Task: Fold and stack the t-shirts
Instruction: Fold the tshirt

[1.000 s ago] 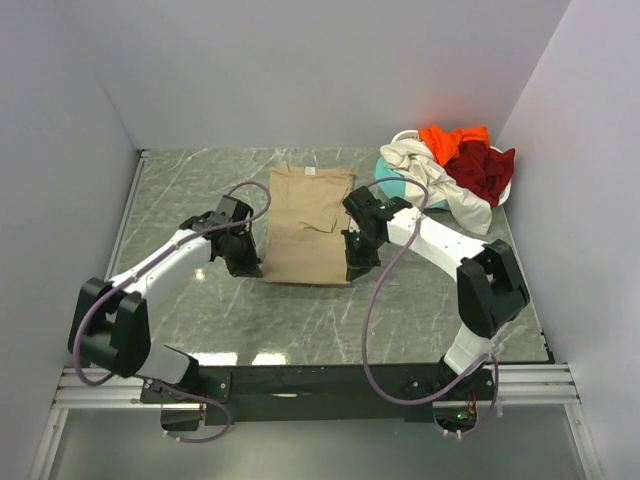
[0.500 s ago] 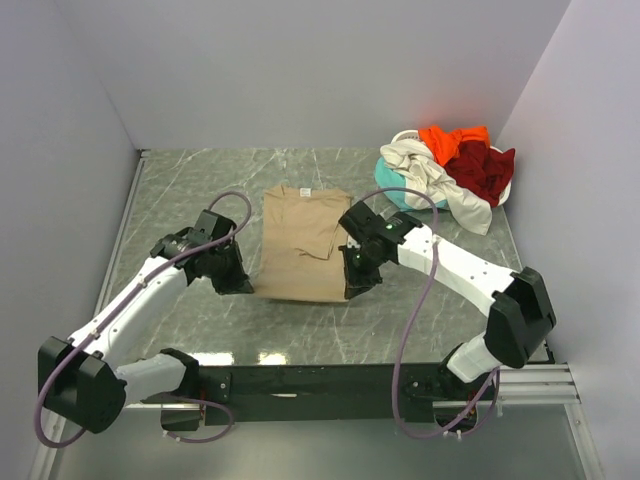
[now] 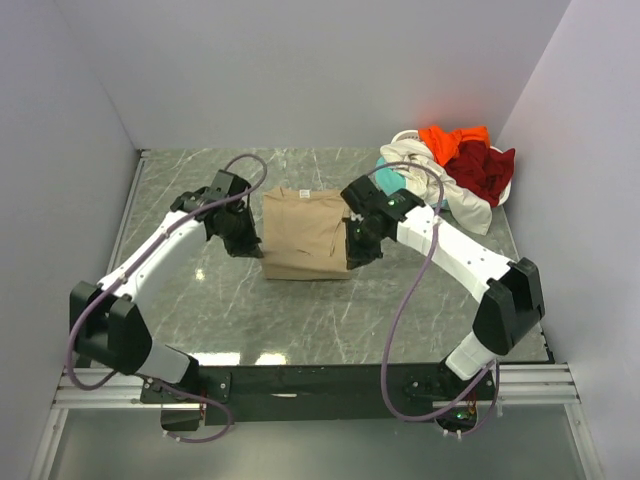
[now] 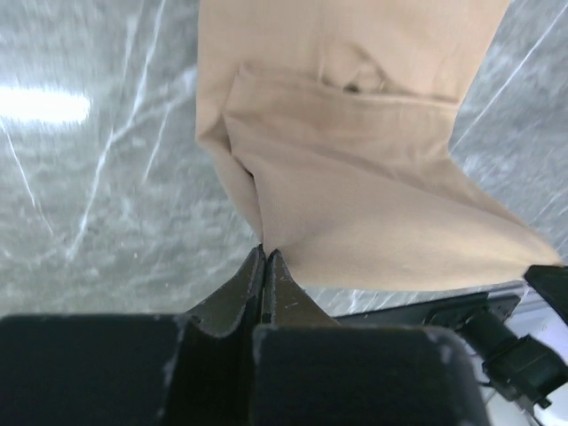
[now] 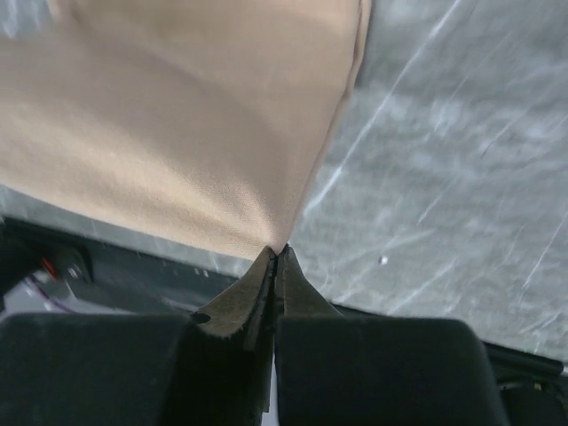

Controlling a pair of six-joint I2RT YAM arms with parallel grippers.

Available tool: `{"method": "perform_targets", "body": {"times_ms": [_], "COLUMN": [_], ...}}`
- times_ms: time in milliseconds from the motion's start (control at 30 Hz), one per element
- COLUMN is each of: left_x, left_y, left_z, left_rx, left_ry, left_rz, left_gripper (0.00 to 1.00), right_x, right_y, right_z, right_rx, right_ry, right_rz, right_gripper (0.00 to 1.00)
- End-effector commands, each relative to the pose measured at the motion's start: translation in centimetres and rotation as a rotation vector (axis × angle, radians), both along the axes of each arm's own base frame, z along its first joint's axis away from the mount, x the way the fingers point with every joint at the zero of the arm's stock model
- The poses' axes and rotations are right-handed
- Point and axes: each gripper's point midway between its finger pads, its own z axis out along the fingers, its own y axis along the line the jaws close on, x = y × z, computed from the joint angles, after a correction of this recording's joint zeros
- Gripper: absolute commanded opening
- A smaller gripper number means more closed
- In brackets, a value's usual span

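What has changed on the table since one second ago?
The left gripper and the right gripper stayed shut on the tan t-shirt and carried its near hem toward the collar, so it lies shorter. The pile of other t-shirts did not move.

Matt cloth t-shirt (image 3: 305, 235), glossy, seemingly stone table (image 3: 300, 320)

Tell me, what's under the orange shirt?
The orange shirt sits on top of the pile, over the cream-white shirt and the dark red shirt. A bit of teal basket peeks out lower down. Anything deeper is covered.
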Motion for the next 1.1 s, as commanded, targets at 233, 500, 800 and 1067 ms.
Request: {"method": "perform_targets", "body": {"times_ms": [233, 500, 800, 1067], "left_x": [7.2, 11.7, 16.3, 19.9], "left_y": [-0.3, -0.7, -0.8, -0.4], "left_z": [1.9, 2.5, 2.2, 1.3], "left_rx": [0.026, 0.006, 0.002, -0.015], "left_ry": [-0.112, -0.150, -0.175, -0.213], "left_rz": [-0.011, -0.006, 0.002, 0.015], "left_gripper": [0.00, 0.00, 0.00, 0.00], "right_x": [8.2, 12.9, 18.1, 22.3], "right_y": [-0.1, 0.3, 0.1, -1.1], "right_z": [2.1, 3.7, 4.2, 2.6], "right_rx": [-0.037, -0.022, -0.013, -0.036], "right_ry": [-0.116, -0.179, -0.227, -0.257], "right_rz": [-0.051, -0.086, -0.117, -0.145], "right_gripper": [0.00, 0.00, 0.00, 0.00]}}
